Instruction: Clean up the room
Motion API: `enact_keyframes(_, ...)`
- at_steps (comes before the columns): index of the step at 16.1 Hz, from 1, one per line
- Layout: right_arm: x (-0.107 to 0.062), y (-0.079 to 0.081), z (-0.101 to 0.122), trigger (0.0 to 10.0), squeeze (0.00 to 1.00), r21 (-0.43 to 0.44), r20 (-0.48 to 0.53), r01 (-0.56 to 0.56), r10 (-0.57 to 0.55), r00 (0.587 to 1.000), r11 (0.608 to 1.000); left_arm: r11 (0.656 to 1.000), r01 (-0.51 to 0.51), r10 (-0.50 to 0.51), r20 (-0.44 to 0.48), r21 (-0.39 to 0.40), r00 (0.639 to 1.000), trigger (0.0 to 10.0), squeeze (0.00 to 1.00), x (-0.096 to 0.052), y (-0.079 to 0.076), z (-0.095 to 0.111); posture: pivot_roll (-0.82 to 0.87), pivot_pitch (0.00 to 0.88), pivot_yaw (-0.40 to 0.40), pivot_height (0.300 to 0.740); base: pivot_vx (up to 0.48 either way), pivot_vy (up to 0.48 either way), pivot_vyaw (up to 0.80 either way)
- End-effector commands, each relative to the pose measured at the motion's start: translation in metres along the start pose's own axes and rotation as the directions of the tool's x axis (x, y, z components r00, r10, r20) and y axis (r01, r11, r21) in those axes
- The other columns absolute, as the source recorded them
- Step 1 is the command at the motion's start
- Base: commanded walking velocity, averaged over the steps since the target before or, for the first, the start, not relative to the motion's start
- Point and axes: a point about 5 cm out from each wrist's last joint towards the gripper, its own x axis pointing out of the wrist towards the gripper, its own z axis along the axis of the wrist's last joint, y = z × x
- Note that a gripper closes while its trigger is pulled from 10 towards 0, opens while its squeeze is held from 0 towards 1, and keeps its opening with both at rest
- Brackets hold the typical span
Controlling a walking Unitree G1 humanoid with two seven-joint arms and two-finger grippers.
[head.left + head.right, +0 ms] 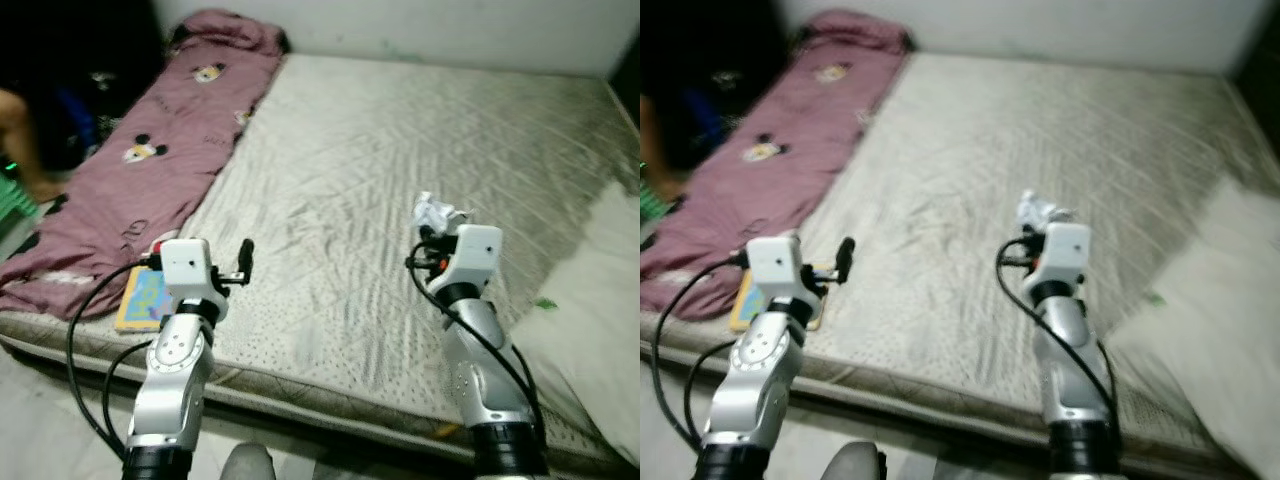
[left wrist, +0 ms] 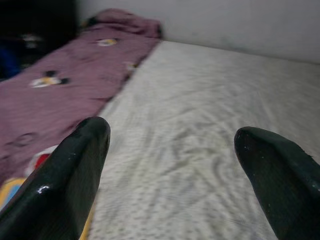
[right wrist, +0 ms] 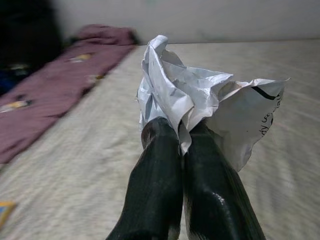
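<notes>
Right gripper point(image 3: 181, 131) pinches crumpled paper point(image 3: 200, 107), lifted over the mattress point(image 1: 400, 130) near 5 o'clock. Left gripper point(image 2: 172, 145) spread wide, empty, at 7 o'clock. Keep the pinch firm while carrying; paper is light and could slip.

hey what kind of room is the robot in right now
Most likely a bedroom. A wide mattress with a quilted cover takes up most of the view, a purple cartoon-print blanket lies along its left side, and a white pillow sits at its right. The right gripper holds crumpled paper.
</notes>
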Motion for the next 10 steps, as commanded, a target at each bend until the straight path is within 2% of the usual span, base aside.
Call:
enact_keyframes(1, -0.0029, -0.0108, -0.0009, 10.0, 0.00, -0.010, 0.002, 0.038, -0.038, 0.999, 0.999, 1.000, 0.006, -0.006, -0.013, -0.002, 1.000, 10.0, 0.00, 0.0012, -0.0026, -0.0024, -0.13, 0.000, 0.026, 0.740, 0.000, 0.000, 0.00)
enact_keyframes(8, -0.0001, -0.0144, -0.0017, 10.0, 0.00, -0.019, 0.000, 0.064, -0.064, 0.998, 0.998, 0.999, -0.004, 0.004, -0.003, -0.046, 1.000, 10.0, 0.00, 0.0019, -0.0012, -0.0024, -0.13, 0.000, 0.023, 0.740, 0.000, 0.000, 0.00)
enact_keyframes(10, 0.0006, -0.0128, -0.0024, 10.0, 0.00, 0.002, -0.002, 0.052, -0.052, 0.999, 0.999, 0.999, -0.004, 0.003, -0.006, -0.052, 1.000, 10.0, 0.00, 0.0023, -0.0016, -0.0022, -0.13, 0.000, 0.022, 0.740, 0.000, 0.000, 0.00)
